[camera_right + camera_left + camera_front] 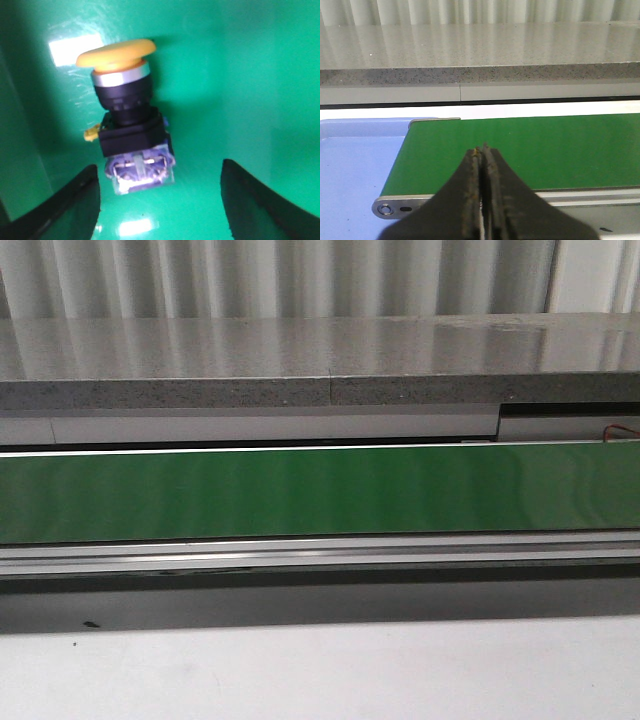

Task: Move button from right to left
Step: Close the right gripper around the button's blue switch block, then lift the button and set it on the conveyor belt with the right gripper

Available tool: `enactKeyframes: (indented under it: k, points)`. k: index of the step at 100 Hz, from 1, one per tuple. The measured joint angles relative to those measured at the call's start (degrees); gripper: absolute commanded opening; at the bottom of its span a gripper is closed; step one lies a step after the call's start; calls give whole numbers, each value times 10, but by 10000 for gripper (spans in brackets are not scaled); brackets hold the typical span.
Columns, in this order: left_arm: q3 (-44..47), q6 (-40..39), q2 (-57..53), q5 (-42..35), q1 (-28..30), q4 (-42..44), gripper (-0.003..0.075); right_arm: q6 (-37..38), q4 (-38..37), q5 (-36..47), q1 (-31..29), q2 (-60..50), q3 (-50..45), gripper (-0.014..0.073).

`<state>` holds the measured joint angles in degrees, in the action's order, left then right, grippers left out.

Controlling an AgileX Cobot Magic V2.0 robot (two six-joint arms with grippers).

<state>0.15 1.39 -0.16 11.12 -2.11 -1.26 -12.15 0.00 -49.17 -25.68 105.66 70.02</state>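
Note:
The button (127, 127) lies on its side on a glossy green surface (240, 90) in the right wrist view: yellow-orange cap, silver ring, black collar and body, translucent blue-grey contact block nearest the fingers. My right gripper (160, 200) is open and empty, its two dark fingers (75, 205) spread wide, just short of the contact block. My left gripper (483, 150) is shut and empty, held up in front of the green conveyor belt (545, 145), pointing almost level toward it. The front view shows no button and no gripper.
A green belt (320, 490) runs across the front view with a metal rail along its near side and a grey stone ledge (300, 360) behind. In the left wrist view a light blue tray (355, 165) lies beside the belt's end.

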Motion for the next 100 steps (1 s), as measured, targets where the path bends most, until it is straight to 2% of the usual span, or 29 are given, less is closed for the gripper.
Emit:
enactKeyframes:
  k: [21, 26, 38, 48, 73, 100]
  points:
    - [0, 0, 0, 0, 0, 0, -21, -23, 11, 3, 0, 38, 10, 489]
    - [0, 0, 0, 0, 0, 0, -20, -25, 12, 3, 0, 42, 13, 442]
    - [0, 0, 0, 0, 0, 0, -20, -25, 14, 4, 0, 51, 13, 258]
    - [0, 0, 0, 0, 0, 0, -20, -25, 14, 7, 0, 52, 13, 179]
    - [0, 0, 0, 0, 0, 0, -20, -25, 18, 5, 0, 38, 13, 174]
    - [0, 0, 0, 0, 0, 0, -20, -26, 46, -19, 2, -66, 13, 174]
